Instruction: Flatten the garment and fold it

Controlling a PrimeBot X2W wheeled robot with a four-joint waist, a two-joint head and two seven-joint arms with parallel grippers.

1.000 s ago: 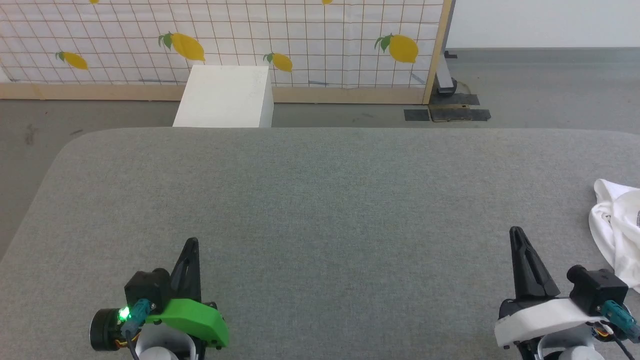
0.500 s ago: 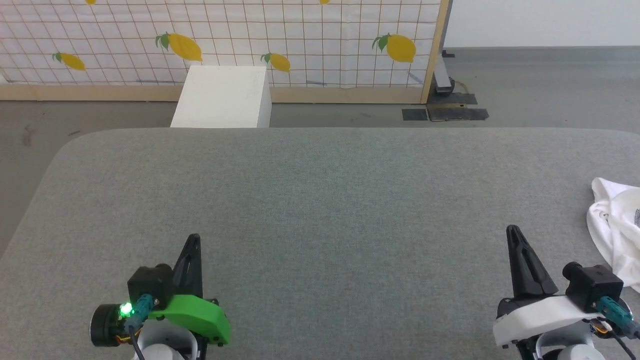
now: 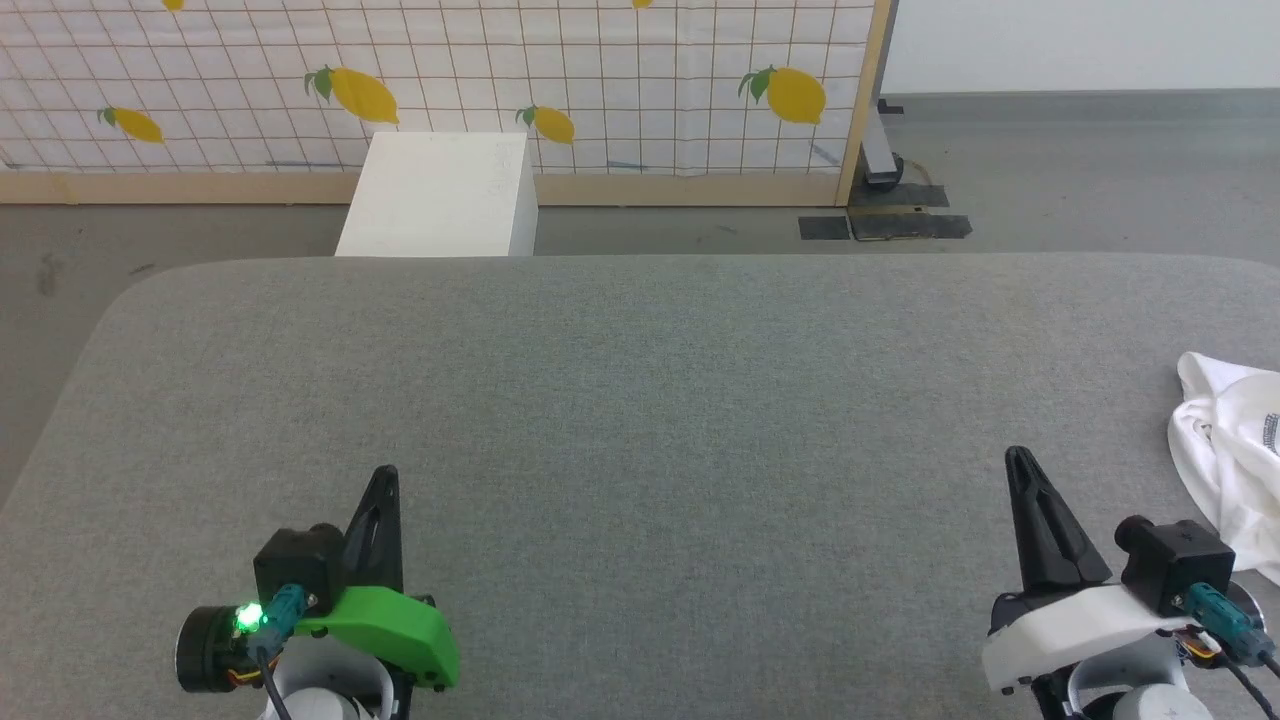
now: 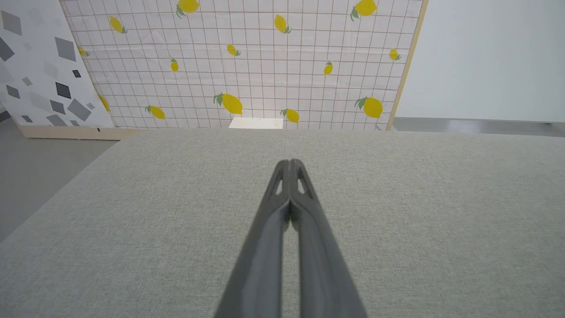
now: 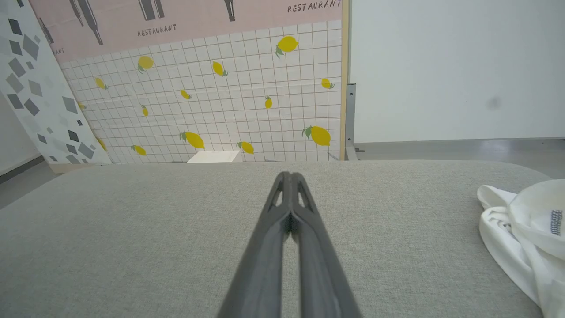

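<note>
- Two grippers hover low over the grey fabric-covered table point(image 3: 640, 400), both with their dark fingers pressed together and nothing between them: the left gripper point(image 3: 385, 472) at the near left, the right gripper point(image 3: 1018, 455) at the near right
- The white garment point(image 3: 1230, 440) lies crumpled in a heap at the table's right edge, partly cut off by the head view's border; no sleeve, hem or collar can be picked out
- From the right gripper the heap sits off to the right and slightly ahead of the fingertips, near but not touching; the right wrist view shows its folds and a short run of dark stitching point(image 5: 555, 222) beside the closed fingers
- The visible part of the heap runs roughly far-to-near along the table edge; its true long axis I cannot tell while it is bunched
- The right arm is plainly nearer; the left is well apart, across most of the table
- Judgement: flattening has not begun, and the first reach likely falls to the right arm, which would need to part its fingers and swing rightward
</note>
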